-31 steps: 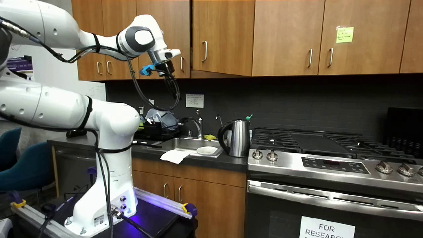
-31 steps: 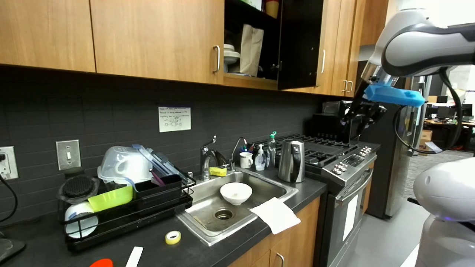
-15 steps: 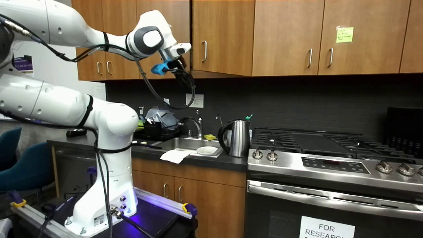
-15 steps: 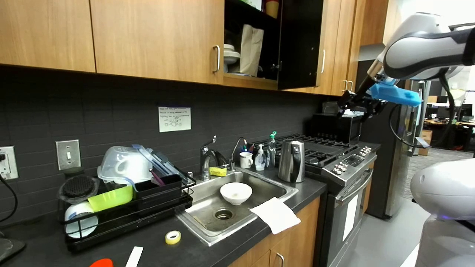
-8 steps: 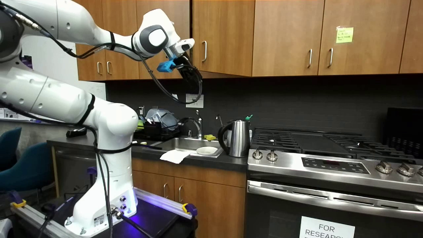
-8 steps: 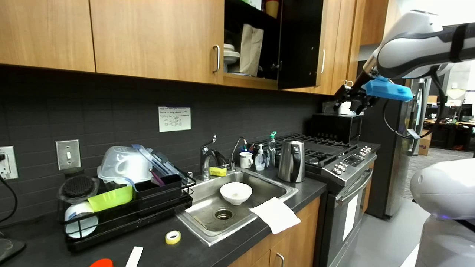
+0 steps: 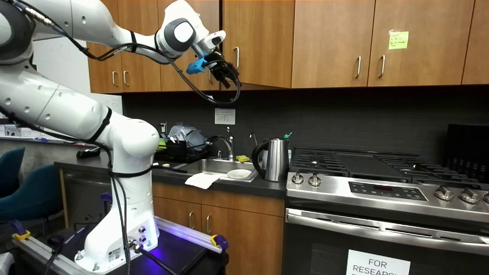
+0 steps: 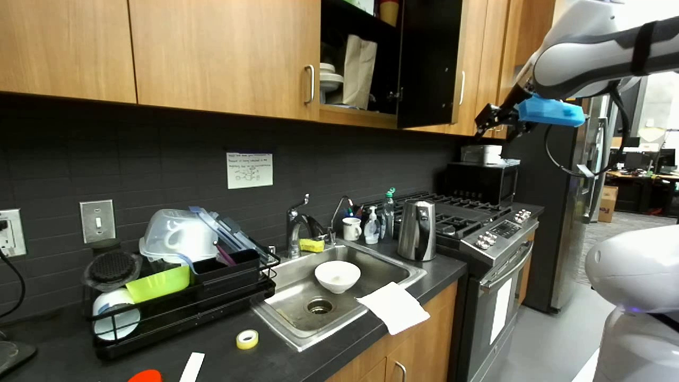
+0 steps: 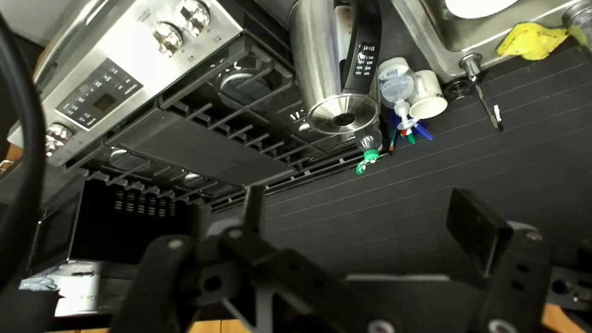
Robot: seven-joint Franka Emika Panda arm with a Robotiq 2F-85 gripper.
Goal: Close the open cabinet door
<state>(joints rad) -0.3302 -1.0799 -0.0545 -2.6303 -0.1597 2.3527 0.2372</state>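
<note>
In an exterior view, you have the cabinet door standing open at top centre, its lower edge slanting outward. Your gripper overlaps its lower left corner in the frame; you cannot tell whether they touch.

In an exterior view, you see a paper bag inside the cabinet, upper centre; the door's dark inner side is just right of it, your gripper farther right.

In the wrist view, your jaws stand wide apart at lower left and lower right; the gas range spans the upper left.
</note>
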